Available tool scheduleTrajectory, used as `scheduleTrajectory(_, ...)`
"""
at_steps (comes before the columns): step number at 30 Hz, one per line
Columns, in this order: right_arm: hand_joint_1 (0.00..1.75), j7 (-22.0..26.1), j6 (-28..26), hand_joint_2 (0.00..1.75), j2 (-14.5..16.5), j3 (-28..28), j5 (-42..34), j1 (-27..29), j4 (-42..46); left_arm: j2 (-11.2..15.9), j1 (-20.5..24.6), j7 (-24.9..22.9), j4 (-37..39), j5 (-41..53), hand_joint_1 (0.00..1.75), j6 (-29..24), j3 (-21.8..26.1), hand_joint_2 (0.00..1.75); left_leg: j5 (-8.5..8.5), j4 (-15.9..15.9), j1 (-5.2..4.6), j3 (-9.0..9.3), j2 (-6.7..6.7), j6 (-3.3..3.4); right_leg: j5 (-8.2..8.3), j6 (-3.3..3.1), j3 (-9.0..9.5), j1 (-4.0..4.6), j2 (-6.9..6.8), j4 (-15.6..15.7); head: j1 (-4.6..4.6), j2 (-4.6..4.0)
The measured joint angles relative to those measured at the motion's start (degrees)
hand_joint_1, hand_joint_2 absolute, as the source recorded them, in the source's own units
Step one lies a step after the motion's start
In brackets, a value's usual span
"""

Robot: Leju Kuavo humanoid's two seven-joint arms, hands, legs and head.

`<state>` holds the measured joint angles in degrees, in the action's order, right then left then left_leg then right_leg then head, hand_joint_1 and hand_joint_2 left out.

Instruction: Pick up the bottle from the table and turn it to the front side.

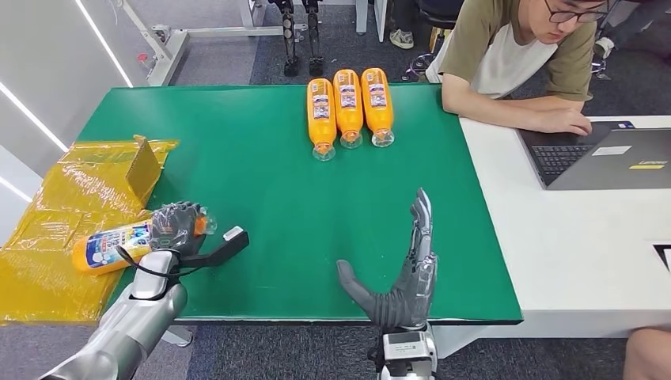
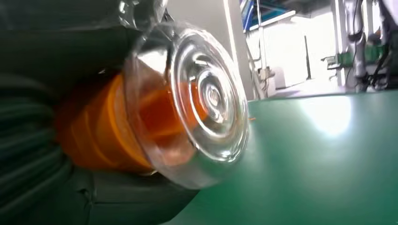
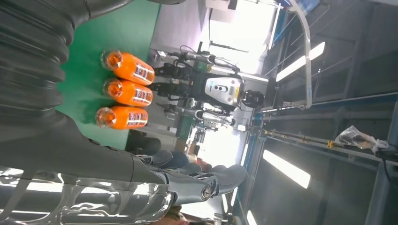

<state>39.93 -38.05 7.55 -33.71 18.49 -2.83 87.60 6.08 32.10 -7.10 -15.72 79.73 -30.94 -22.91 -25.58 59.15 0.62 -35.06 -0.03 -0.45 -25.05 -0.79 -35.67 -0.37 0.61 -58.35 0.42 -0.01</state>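
Three bottles (image 1: 349,111) lie side by side at the table's (image 1: 261,206) far edge.

Green mat (image 1: 261,190) on a white table (image 1: 570,237), yellow plastic sheet (image 1: 47,229) at its edge. Held bottle (image 1: 111,247) orange with a white-blue label, clear cap; three more orange bottles (image 1: 348,107), white labels. Both hands dark grey: left hand (image 1: 178,229), right hand (image 1: 403,269).

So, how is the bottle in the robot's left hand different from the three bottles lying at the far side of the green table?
The held bottle is gripped by the left hand at the table's left edge, over the yellow sheet; the three bottles lie free on the green table.
The held bottle lies crosswise, alone; the three lie side by side, pointing toward the robot.
Its label looks mostly white and blue; theirs are small patches on orange.
All are orange bottles.
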Motion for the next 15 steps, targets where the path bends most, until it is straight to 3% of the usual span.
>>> scheduleTrajectory(7,0.0,0.04,1.32,1.75,-0.03,-1.98,-4.21,-2.74,-2.24,0.97,-1.34,0.61,0.01,-0.24,1.69,0.2,0.23,1.75,-0.04,-0.08,0.0,0.19,0.04,-0.1,0.02,-0.06,0.06,-0.02,0.04,-0.07,-0.01,0.01)
scheduleTrajectory(11,0.0,0.04,1.77,1.75,-0.05,-2.88,-5.95,-4.03,-3.32,1.62,-1.97,0.63,0.01,-0.86,0.01,0.2,1.15,1.75,-0.01,-0.16,0.01,0.3,0.08,-0.15,0.02,-0.2,0.06,-0.01,0.06,-0.09,-0.02,0.01)
scheduleTrajectory(15,0.0,0.03,2.05,1.75,-0.25,-3.65,-7.02,-4.86,-4.13,1.73,-3.52,1.72,0.03,-3.35,0.0,-0.02,3.71,1.75,0.07,-0.2,0.03,0.28,0.05,-0.27,0.0,-0.28,0.01,0.02,0.03,-0.1,-0.01,0.01)
